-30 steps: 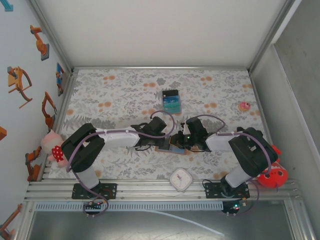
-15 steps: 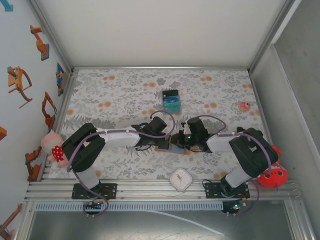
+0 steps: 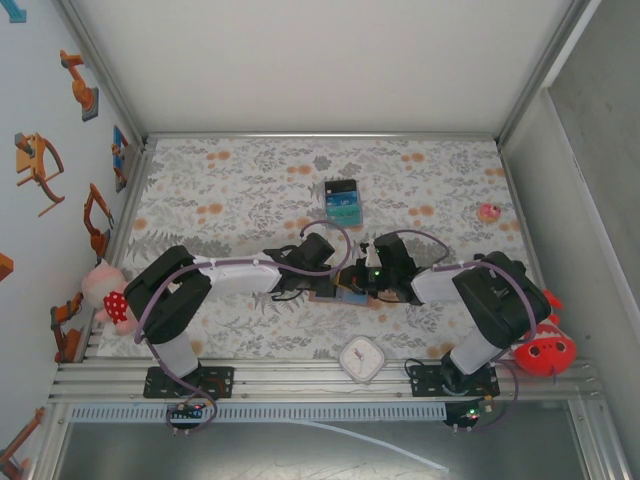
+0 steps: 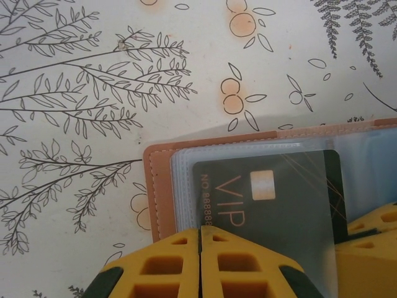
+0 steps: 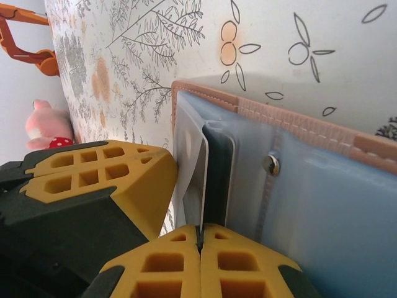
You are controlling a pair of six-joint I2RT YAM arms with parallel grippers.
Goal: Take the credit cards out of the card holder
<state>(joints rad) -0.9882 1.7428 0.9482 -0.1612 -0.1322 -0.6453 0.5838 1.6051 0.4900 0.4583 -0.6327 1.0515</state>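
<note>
The card holder lies open on the table between both grippers, brown leather edge outside, pale blue inside with a snap stud. A black "VIP" credit card sits in its clear sleeve. My left gripper is shut on the sleeve's near edge; its yellow fingers press against the sleeve flap. My right gripper is shut on the thin edge of the black card, which stands partly out of the sleeve. Three more credit cards, black, blue and teal, lie further back on the table.
A white square object sits by the near rail. A small pink item lies at the right, a red plush by the right arm's base, and a pink plush at the left wall.
My right gripper's jaws have closed the last bit onto the card edge, and the right arm has shifted slightly. The left gripper and the card holder stay in place.
</note>
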